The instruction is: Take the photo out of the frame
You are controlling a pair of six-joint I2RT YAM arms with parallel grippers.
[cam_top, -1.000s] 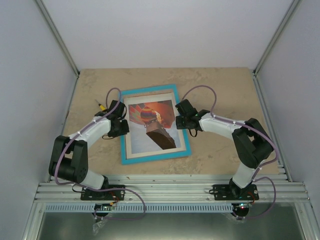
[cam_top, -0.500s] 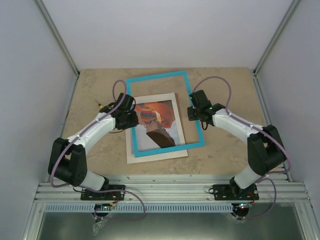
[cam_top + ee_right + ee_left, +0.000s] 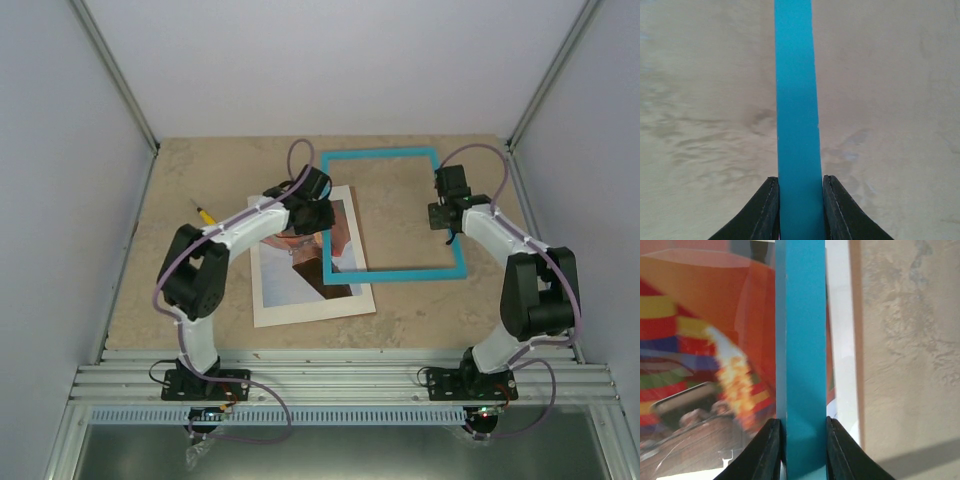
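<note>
Pinching frame (image 3: 395, 273), left fingers (image 3: 765, 452), right fingers (image 3: 765, 212), photo (image 3: 345, 240) partly underneath

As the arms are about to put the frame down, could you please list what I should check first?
1. Left gripper shut on the left rail of the frame: ok.
2. Right gripper shut on the opposite rail: ok.
3. Photo out of the frame, lying on the table: ok.
4. Frame clear of the photo: not ok; its left rail crosses over the photo's right part.
5. Frame lifted off the table: ok.
6. Yellow tool well away from the frame: ok.
</note>
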